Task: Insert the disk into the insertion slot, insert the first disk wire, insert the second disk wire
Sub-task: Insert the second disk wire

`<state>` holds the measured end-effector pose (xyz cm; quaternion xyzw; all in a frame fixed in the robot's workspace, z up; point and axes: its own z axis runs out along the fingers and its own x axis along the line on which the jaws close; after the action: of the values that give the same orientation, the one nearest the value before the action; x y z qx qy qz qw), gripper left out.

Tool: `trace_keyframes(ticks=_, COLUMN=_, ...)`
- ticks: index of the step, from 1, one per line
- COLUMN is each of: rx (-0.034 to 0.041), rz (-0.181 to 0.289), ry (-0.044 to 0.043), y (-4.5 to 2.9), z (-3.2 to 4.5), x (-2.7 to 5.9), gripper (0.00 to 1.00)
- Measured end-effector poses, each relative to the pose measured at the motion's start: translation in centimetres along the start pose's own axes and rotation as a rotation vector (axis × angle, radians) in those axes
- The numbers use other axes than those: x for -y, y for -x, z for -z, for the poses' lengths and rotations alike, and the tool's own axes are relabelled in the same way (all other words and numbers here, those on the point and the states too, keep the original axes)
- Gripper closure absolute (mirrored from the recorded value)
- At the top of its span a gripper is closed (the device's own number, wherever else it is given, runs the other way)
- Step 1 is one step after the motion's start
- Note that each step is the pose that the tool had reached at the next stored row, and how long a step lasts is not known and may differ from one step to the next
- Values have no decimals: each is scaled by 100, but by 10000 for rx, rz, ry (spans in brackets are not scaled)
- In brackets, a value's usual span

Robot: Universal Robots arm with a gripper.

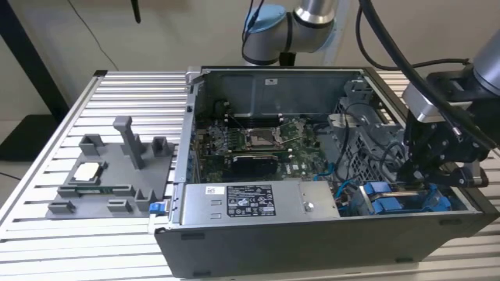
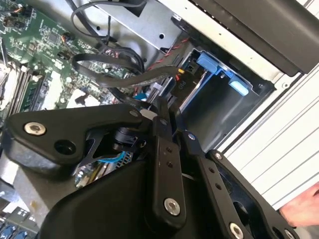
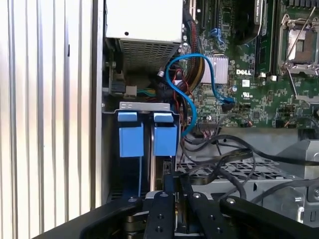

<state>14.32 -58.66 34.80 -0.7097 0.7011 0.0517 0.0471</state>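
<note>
In the drive bay at the case's front corner, on the exterior view's right, stand blue carrier frames (image 1: 388,204). The first wrist view shows two of them side by side (image 3: 131,140) (image 3: 165,140); the disk's metal body is hidden inside. My black gripper (image 1: 413,178) reaches down into the case just behind this bay. Its fingers (image 2: 160,130) lie close together, shut, and I cannot tell whether anything is between them. Loose black wires (image 3: 219,158) loop right by my gripper (image 3: 175,188). A flat black cable (image 2: 124,79) runs just past my gripper (image 2: 167,112).
The open computer case (image 1: 328,246) lies on a slatted metal table (image 1: 47,234). Inside are a power supply (image 1: 250,202), a motherboard (image 1: 258,140) and a blue data cable (image 3: 192,107). A grey fixture plate (image 1: 109,175) sits at the exterior view's left. A hand (image 2: 305,209) is beside the case.
</note>
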Motion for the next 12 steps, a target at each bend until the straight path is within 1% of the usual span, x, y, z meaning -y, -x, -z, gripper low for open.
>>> trace_keyframes(ticks=4, rx=-3, rz=0, ry=-10, y=-3, z=-17, x=22, gripper=84)
trace_keyframes(ticks=9, rx=-14, rz=12, ry=-81, y=-6, z=-36, x=25, gripper=84)
trace_keyframes(ticks=12, rx=-19, rz=19, ry=-138, y=-8, z=-46, x=26, gripper=84)
